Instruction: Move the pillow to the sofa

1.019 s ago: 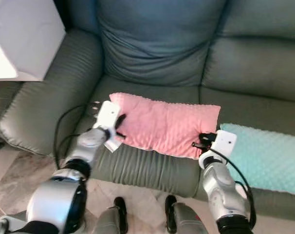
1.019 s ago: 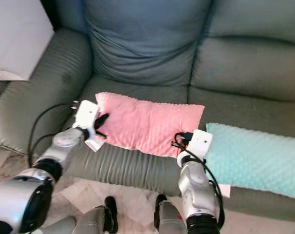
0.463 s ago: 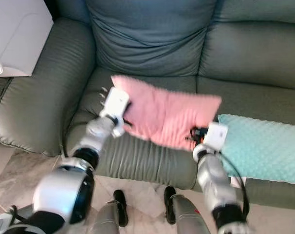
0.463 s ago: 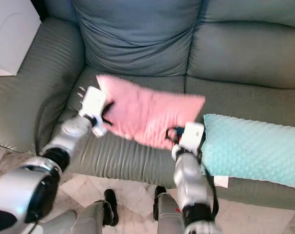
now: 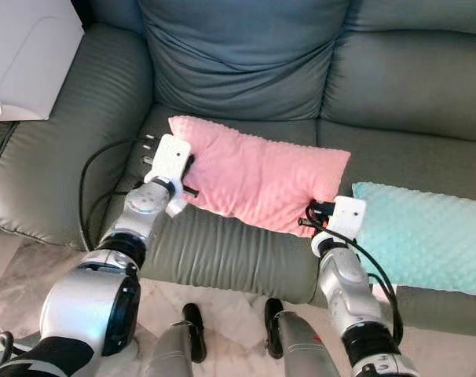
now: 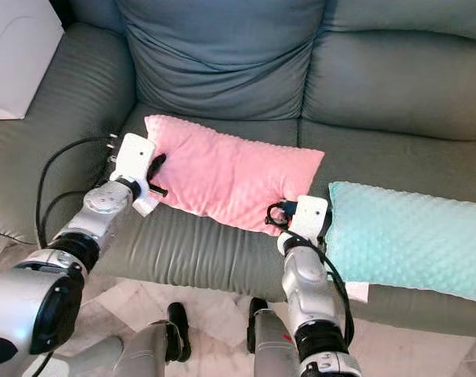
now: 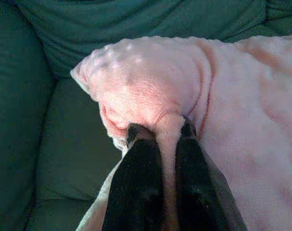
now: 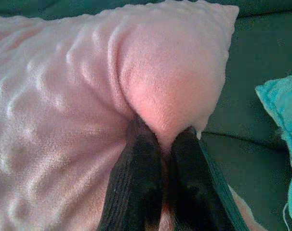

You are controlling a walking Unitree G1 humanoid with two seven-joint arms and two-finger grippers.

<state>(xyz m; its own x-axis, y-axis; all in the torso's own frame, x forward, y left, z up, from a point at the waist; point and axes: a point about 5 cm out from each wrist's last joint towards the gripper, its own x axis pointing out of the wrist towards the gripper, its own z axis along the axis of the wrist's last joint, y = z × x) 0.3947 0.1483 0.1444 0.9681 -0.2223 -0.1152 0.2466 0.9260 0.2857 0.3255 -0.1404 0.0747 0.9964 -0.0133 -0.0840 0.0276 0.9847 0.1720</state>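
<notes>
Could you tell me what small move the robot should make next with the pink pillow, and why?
Probably lower it a little, then open both grippers and let go. The pink pillow is still held a little above the sofa seat, beside the teal pillow. The left gripper and right gripper each pinch a fold of it at opposite ends, so lowering and releasing it seems all that is left.

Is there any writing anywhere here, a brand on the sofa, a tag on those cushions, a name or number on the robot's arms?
None can be read.
Pink pillow: plain dotted fabric, no label in sight.
Teal pillow: a small white tag, no legible print.
Sofa: plain grey-green upholstery, no brand mark.
Left gripper and right gripper, both pinching the pink pillow: white wrist housings carry no legible marking.
White object beside the sofa arm: blank.
</notes>
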